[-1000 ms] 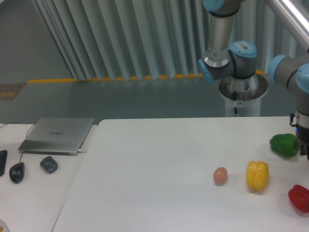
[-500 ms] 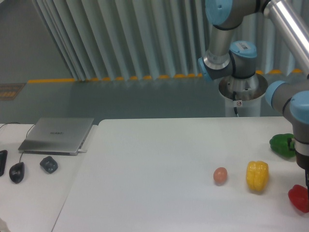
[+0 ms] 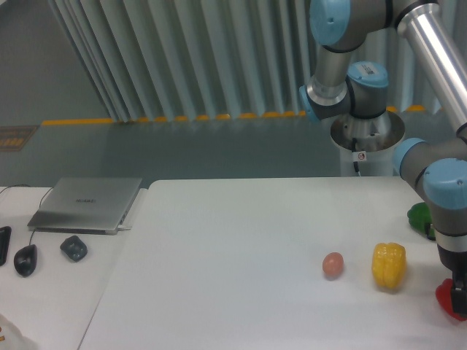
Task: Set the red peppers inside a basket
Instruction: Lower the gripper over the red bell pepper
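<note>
target: red pepper, near right corner of the table, mostly hidden behind my wrist
gripper: directly over the pepper, cut by the frame edge
jaws: can't tell how far open, or whether they hold anything
pepper axis: can't read it, too little showing
neighbours: yellow pepper just left, green pepper farther back
basket: not in view
</note>
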Controlling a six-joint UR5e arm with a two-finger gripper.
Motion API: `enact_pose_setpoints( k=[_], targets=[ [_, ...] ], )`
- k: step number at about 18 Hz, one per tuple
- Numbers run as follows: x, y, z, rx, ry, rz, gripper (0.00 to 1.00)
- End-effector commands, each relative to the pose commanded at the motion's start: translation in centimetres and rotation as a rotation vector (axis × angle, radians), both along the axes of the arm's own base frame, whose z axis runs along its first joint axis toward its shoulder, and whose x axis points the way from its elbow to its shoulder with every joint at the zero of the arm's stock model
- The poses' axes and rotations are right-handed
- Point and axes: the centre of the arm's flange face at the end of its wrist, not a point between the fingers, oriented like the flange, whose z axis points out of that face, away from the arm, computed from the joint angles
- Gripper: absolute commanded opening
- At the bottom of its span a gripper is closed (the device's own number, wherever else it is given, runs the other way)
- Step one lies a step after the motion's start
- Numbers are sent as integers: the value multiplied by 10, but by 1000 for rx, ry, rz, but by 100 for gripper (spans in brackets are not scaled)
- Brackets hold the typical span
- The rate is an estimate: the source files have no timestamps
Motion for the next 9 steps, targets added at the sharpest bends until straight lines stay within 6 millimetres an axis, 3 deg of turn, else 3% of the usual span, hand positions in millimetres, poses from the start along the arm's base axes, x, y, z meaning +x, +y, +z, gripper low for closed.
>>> enact_pose_setpoints(
  k=[9],
  targets=[
    [3, 4, -13, -43, 9, -7, 100]
  ],
)
